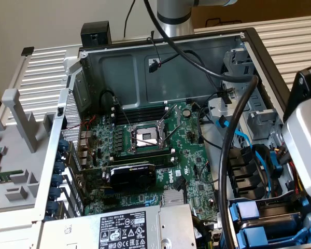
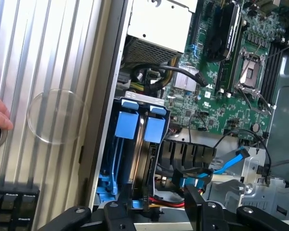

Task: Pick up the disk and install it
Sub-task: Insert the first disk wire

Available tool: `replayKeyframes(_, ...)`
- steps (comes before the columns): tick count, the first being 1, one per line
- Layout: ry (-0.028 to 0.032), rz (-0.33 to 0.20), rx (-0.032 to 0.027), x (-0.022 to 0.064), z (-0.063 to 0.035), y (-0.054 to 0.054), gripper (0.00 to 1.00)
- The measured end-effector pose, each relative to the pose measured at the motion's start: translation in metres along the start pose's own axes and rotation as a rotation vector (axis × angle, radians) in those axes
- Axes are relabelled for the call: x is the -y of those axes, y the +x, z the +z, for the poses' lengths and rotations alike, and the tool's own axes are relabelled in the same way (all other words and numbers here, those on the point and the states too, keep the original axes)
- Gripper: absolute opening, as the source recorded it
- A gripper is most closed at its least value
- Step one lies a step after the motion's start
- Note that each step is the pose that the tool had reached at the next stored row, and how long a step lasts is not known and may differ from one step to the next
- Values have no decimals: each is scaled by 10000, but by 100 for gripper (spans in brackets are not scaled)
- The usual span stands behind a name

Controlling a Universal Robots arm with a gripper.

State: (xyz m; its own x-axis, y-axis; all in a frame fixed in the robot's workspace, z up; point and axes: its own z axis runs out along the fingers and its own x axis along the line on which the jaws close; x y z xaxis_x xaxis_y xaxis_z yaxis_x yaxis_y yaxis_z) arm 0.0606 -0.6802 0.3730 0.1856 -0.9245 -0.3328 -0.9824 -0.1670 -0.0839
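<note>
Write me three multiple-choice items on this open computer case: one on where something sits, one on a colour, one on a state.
1. In the exterior view, on which side of the motherboard do the drive carriers sit?
A. the exterior view's right
B. the exterior view's left
C. on top of it

2. What colour are the drive carriers?
A. red
B. blue
C. yellow

3. How do the fingers of the gripper stand?
A. shut on a cable
B. shut on a carrier
C. open, holding nothing

Answers:
1 A: the carriers stand in the bay past the board's edge on the exterior view's right.
2 B: their plastic tabs are bright blue.
3 C: the fingers stand apart near the bay with nothing gripped between them.
</note>
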Motion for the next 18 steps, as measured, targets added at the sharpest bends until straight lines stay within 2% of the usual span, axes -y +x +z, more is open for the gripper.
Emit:
replayKeyframes(2, 9, 11, 161, 4, 0, 27, 55)
replayKeyframes(5, -38, 39, 289, 21, 8, 80, 55)
replayKeyframes(8, -79, 51, 305, 45, 43, 129, 55)
replayKeyframes(15, -86, 29, 349, 63, 157, 191, 55)
replayKeyframes(16, -90, 6, 375, 62, 168, 195, 55)
replayKeyframes(18, -109, -86, 468, 61, 182, 200, 55)
